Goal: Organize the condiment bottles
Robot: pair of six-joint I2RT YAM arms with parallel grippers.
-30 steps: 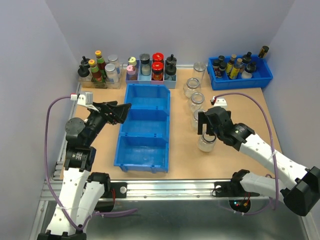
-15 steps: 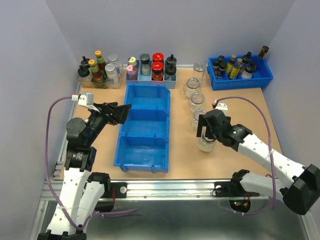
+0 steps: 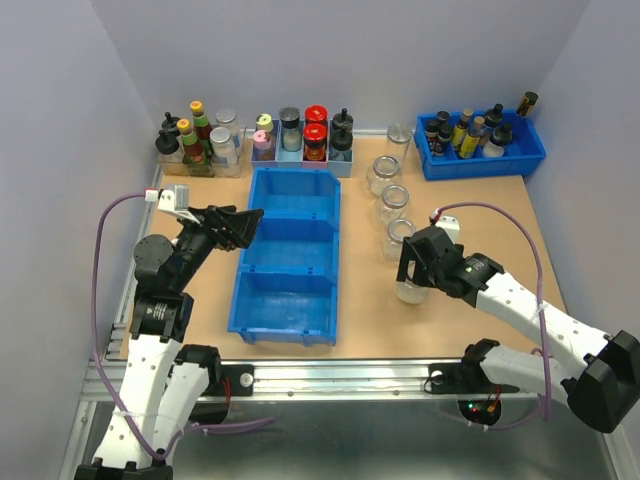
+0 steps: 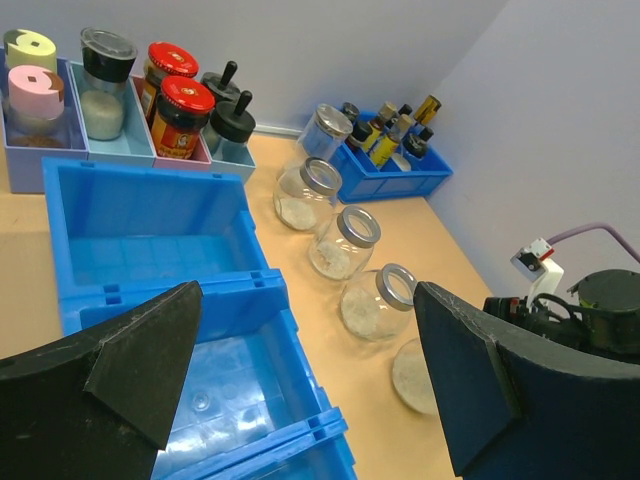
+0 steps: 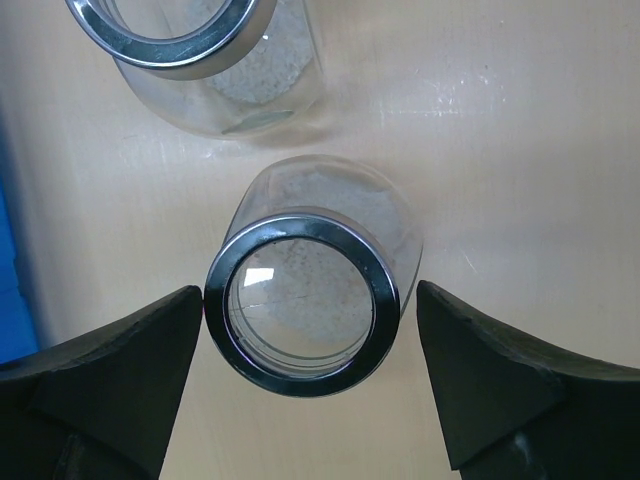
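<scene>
The jar (image 5: 300, 300) was clear, smooth glass with a shiny, silver-looking neck. The tabletop (image 5: 500, 120) was matt, pale wood. The bin (image 4: 150, 230) looked like glossy blue plastic, and the right claw (image 5: 310, 305) was matt black, faintly grainy.

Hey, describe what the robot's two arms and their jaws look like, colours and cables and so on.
Both the left arm and right arm have white link shells with black joints. A purple cable loops along each. The jaws are matte black, wedge-shaped, tapering to blunt tips. A small white connector sits at each wrist.
</scene>
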